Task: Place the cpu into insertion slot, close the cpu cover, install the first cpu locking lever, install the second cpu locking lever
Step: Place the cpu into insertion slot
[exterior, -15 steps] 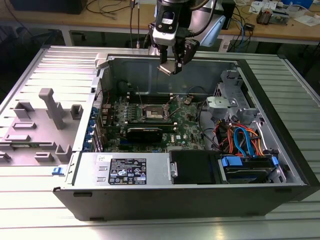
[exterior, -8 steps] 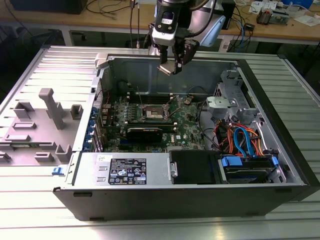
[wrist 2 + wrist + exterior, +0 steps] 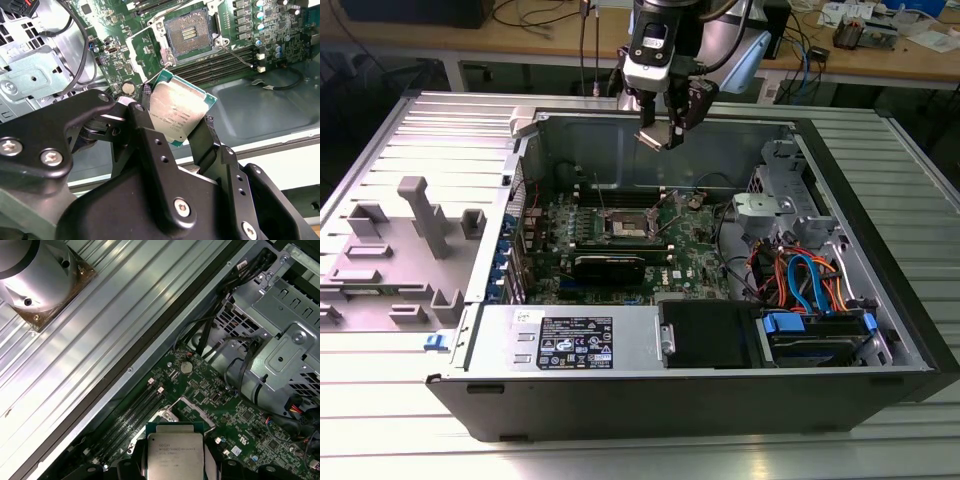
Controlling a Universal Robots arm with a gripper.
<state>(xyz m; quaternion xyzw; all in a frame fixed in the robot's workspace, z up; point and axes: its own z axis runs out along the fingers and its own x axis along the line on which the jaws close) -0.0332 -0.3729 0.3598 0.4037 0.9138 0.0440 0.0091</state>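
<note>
You have the cpu (image 3: 181, 114) right in the pincer (image 3: 176, 107). It sits between the two black fingers (image 3: 150, 137), which press on its opposite edges. The pincer is about half open, clamped on the cpu and on nothing else. The cpu's silver top faces the camera in both wrist views, and in the second wrist view it sits at a tilt against the board behind it.

Past the cpu you see the green motherboard (image 3: 107, 35). On it the insertion slot (image 3: 189, 32) is bare, its dark centre open to view and well apart from the cpu. The cpu cover (image 3: 137, 57) is swung off the slot and stands just beside it. The long black memory slots (image 3: 220, 67) run along another side of the slot.

In the exterior view, the pincer (image 3: 663, 133) hangs above the open computer case (image 3: 895, 300), near its far wall, with the cpu (image 3: 650, 140) at its tips. The insertion slot (image 3: 628, 228) lies on the board below, nearer the camera than the pincer.

Orange and blue cables (image 3: 800, 275) lie in the case toward the exterior view's right, and a silver power supply box (image 3: 570, 340) runs along the near side. The case rests on a ribbed metal counter (image 3: 740, 460), with a grey fixture (image 3: 420, 215) on it at the exterior view's left.
</note>
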